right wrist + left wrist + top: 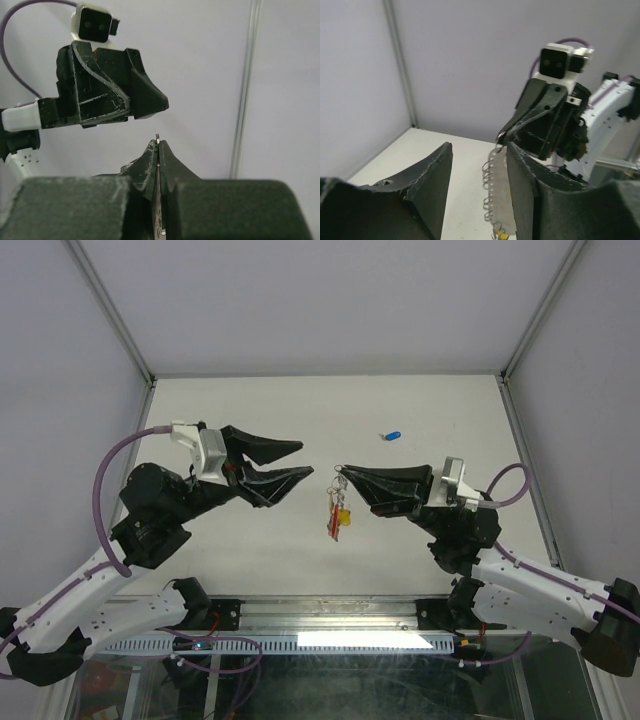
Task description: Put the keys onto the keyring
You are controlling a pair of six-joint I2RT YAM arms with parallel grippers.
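White surface (250, 410) carries one loose blue-headed key (392, 435), far side. Above it, right end effector (345, 473) clenched on small silvery wire keyring (157, 137); red and yellow plastic-headed keys (339, 519) hang below on a chain (489, 185). Facing it, left end effector (307, 459) released, empty, near the ring.

Pretty plain setup tbh: a white table (240, 410) boxed in by pale grey panels, with a back wall (330, 300), a left wall (50, 390) and a right wall (590, 410). Silvery metal posts (112, 312) run up the two back corners. Along the near edge there's a metal rail (330, 608), and just below it a bright white light strip (345, 639). The lighting is even and the shadows are soft.
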